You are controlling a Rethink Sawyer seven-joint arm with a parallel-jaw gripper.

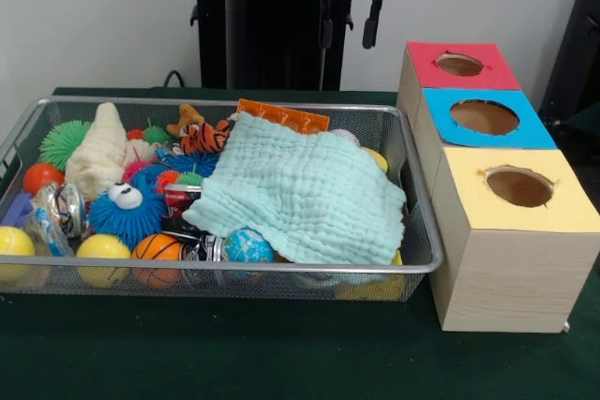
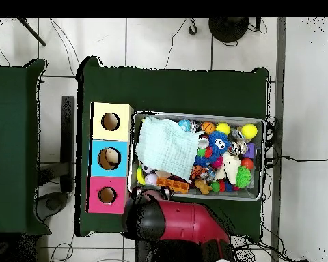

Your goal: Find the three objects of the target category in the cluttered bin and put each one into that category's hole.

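The silver wire-mesh bin (image 1: 281, 267) stands on the green table, full of toys; it also shows in the overhead view (image 2: 194, 114). A pale green cloth (image 1: 300, 194) covers its right half and hides what lies under it. The blue-framed hole (image 1: 484, 117) is the middle one of three wooden boxes to the right of the bin, and it shows in the overhead view (image 2: 109, 158). My gripper (image 1: 349, 33) hangs open and empty high behind the bin's far rim, near the red-framed box. In the overhead view the arm (image 2: 184, 222) hides it.
In the bin lie a blue fuzzy toy (image 1: 127, 208), a cream cloth (image 1: 98, 152), a green spiky ball (image 1: 64, 142), a tiger toy (image 1: 202, 136), an orange packet (image 1: 281, 117), a basketball (image 1: 157, 250), a globe ball (image 1: 248, 245) and yellow balls (image 1: 101, 250). The red-framed hole (image 1: 459, 65) and the yellow-framed hole (image 1: 518, 186) flank the blue one.
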